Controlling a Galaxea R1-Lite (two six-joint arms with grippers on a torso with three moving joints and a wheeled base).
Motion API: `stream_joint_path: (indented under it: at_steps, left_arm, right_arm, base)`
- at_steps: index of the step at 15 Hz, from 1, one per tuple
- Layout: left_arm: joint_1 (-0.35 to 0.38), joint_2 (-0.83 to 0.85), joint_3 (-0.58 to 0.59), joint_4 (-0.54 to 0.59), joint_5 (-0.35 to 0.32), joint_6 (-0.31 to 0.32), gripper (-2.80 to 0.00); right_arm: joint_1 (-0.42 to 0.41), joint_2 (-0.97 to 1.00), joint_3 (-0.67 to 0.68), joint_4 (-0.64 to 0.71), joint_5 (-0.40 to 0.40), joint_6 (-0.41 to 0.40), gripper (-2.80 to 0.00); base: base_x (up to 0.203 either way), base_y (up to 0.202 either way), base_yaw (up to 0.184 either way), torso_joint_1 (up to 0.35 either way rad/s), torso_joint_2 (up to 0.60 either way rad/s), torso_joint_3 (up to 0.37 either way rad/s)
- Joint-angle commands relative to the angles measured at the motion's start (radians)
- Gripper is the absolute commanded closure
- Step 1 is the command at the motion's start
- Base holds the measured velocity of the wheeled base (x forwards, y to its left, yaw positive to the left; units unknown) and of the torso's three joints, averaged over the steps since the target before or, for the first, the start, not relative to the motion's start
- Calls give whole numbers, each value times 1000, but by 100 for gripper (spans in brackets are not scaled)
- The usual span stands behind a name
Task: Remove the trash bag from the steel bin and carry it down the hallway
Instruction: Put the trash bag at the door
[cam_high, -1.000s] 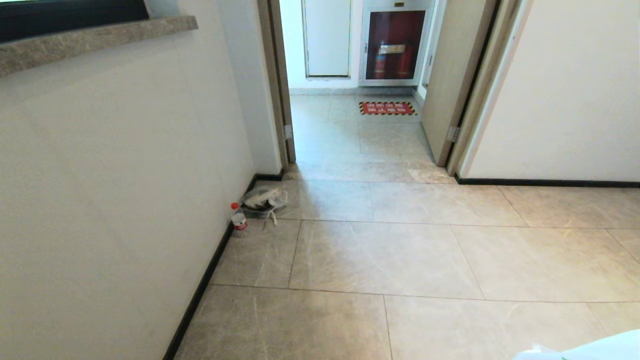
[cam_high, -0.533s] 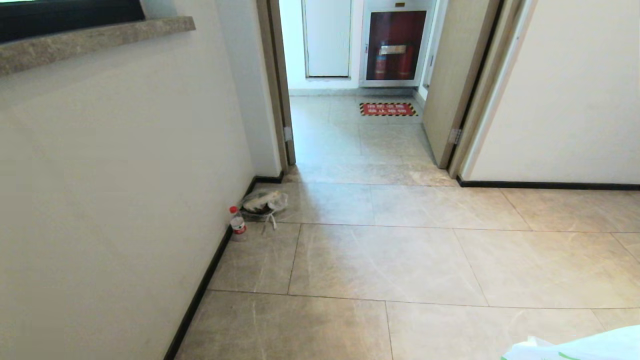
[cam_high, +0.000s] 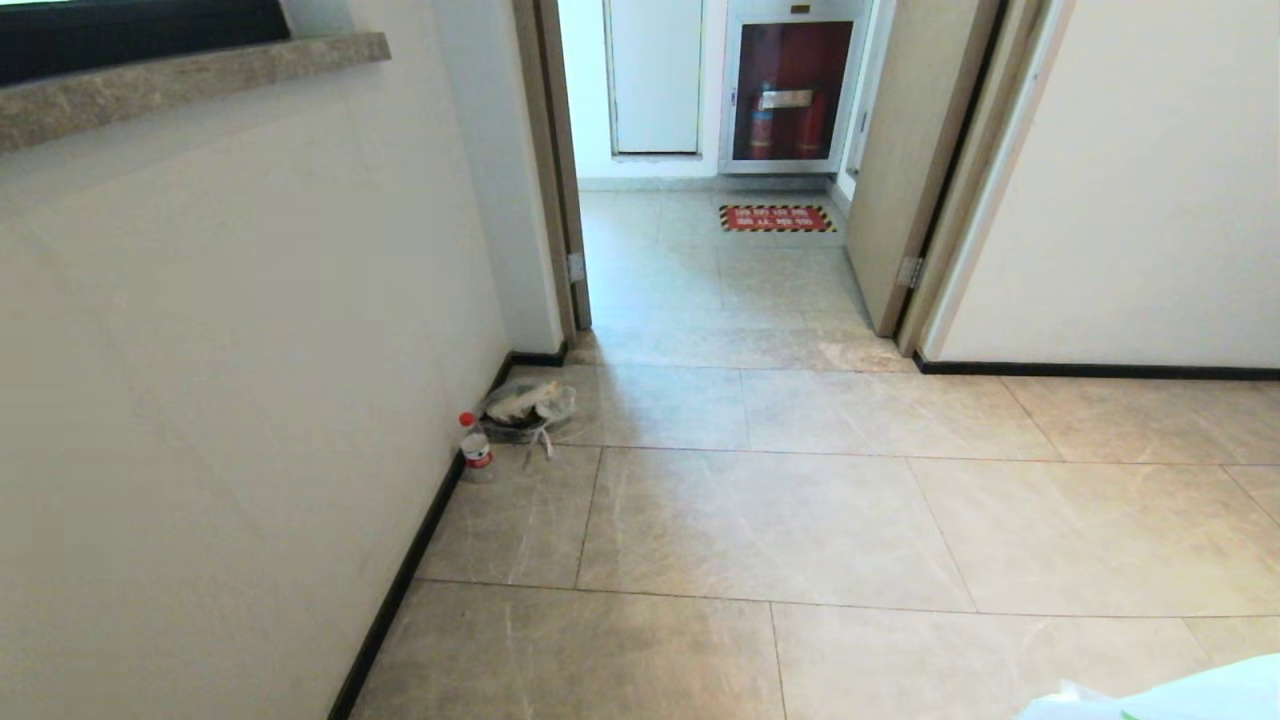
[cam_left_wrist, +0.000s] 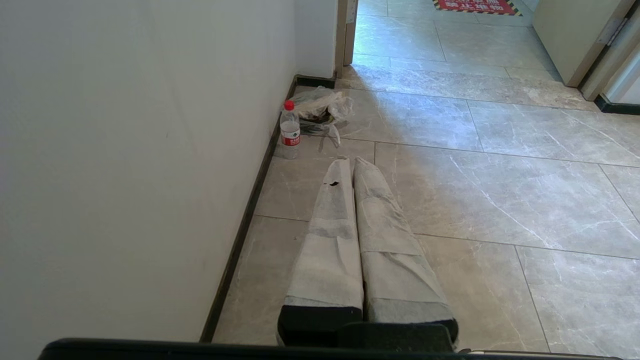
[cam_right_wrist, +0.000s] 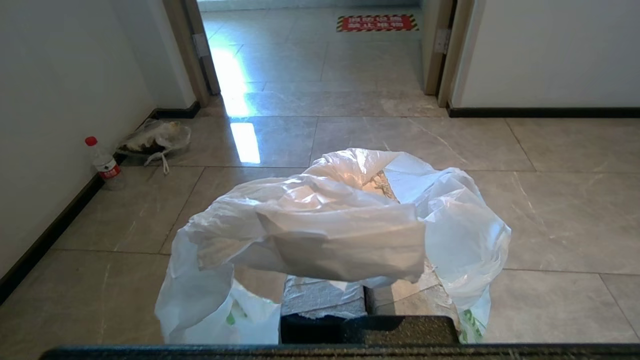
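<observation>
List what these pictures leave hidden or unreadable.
- Right gripper: right wrist view, draped by the trash bag.
- Trash bag: head view, cut off by the bottom edge.
- Floor sign: lettering too small.
- Clear bag by the bottle: contents unclear.
- Steel bin: in no view.

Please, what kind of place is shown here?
Probably an indoor building hallway: glossy grey-beige marble-look floor tiles, plain white wall with dark baseboard, and a red wall cabinet holding fire extinguishers.
</observation>
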Motion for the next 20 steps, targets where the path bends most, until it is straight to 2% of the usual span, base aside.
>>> stream_joint_path:
  at_steps: [1,12,20]
  left_arm:
    - [0,0,0,0,0,0,0]
    - [0,0,0,0,0,0,0]
    - [0,0,0,0,0,0,0]
  right_arm:
    - [0,1,40,-1,0,-1,0]
    - [3,2,40,-2,0,-8,0]
    - [3,2,40,-2,0,-8,0]
  base:
    - [0,0,0,0,0,0]
    - [0,-1,5,0,0,0]
    - [1,-7,166,4,4,2]
